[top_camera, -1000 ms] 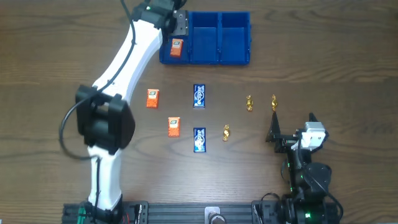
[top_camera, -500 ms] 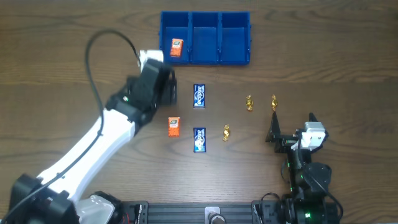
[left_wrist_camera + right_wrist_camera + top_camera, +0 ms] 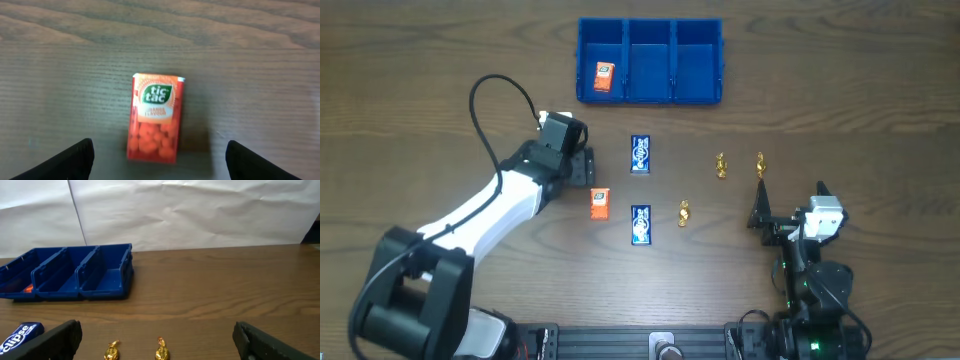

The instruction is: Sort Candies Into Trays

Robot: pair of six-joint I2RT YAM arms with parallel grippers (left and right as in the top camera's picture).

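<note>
On the wooden table (image 3: 420, 100) the left gripper (image 3: 159, 152) hangs wide open and empty with an orange box (image 3: 156, 117) directly beneath, between its fingers, so this looks like the pick: next, descend, close, then carry to the tray (image 3: 650, 98) beyond.

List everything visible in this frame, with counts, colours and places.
tray: one, blue, three compartments, far side of the table.
orange candy boxes: three, orange; this one lies on the table, one in the tray's left compartment, one under the left claw.
blue packs: two, blue, mid-table; the second lies nearer the arms.
gold-wrapped candies: three, gold, right of the packs; the others at and.
table: one, brown wood.
left claw: open, straddling an orange box.
right claw: open, empty, near its base.
</note>
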